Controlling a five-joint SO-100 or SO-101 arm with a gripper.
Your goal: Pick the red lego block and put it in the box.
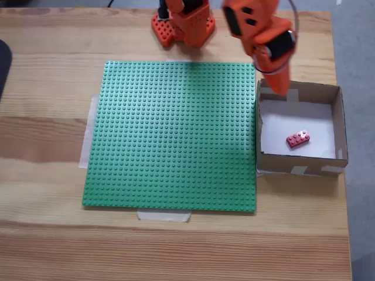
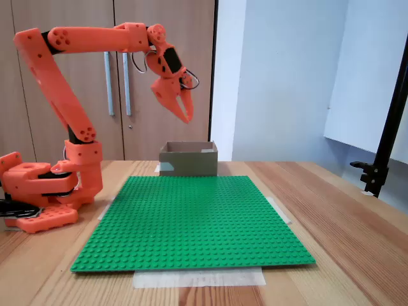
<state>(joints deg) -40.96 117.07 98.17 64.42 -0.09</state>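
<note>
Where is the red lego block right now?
In a fixed view from above, the red lego block lies on the white bottom of the box, right of the green baseplate, with the tool above the box's far wall.

above box (image 1: 300,170): open top, room seen between rim and raised gripper (image 2: 185,113) | box walls: sideways entry barred | green baseplate (image 1: 176,134): flat, nothing stood on it | arm base (image 2: 44,191): table edge occupied

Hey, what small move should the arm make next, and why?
Probably lift away toward its base: the red lego block already lies on the white bottom of the box, and the gripper hangs above it holding nothing.
</note>
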